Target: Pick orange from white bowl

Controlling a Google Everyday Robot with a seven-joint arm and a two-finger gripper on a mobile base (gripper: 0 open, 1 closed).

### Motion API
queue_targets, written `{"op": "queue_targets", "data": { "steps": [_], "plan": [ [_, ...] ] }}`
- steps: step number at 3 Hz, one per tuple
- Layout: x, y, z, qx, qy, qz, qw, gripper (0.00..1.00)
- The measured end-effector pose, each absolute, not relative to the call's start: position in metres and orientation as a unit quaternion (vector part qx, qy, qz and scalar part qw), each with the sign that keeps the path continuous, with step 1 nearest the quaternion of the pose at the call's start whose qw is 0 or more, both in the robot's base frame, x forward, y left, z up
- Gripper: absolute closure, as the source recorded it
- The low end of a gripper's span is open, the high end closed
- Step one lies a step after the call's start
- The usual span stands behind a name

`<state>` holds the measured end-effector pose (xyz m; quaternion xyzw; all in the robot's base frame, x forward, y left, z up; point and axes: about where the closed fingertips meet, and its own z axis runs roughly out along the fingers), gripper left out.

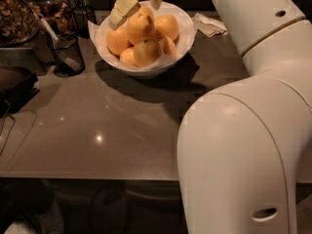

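Note:
The white bowl (184, 42) stands at the back of the grey table and is lined with crinkled white paper. It holds several orange-yellow fruits. The orange (141, 27), the largest and tallest, sits on top of the pile. My gripper (140, 4) hangs at the top edge of the view, right over the orange. It is open, with one pale finger (124, 6) at the orange's left shoulder and the other (157, 2) at its right. It holds nothing. My white arm fills the right side of the view.
A dark mesh cup (66, 52) with a utensil stands left of the bowl, a dark glass (83, 17) behind it. A tray of brown food (14, 13) is at the far left, a dark object (14, 84) below it. A crumpled napkin (209, 26) lies right of the bowl.

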<state>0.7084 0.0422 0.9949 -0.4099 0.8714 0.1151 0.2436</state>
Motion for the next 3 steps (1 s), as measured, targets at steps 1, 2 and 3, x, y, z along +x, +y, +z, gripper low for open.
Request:
{"op": "queue_targets", "data": {
  "steps": [1, 2, 3],
  "plan": [
    [0.712, 0.041, 0.991, -0.406, 0.875, 0.111, 0.239, 0.12],
    [0.716, 0.041, 0.983, -0.402, 0.879, 0.111, 0.232, 0.15],
    [0.720, 0.042, 0.974, -0.401, 0.881, 0.113, 0.224, 0.18]
  ]
}}
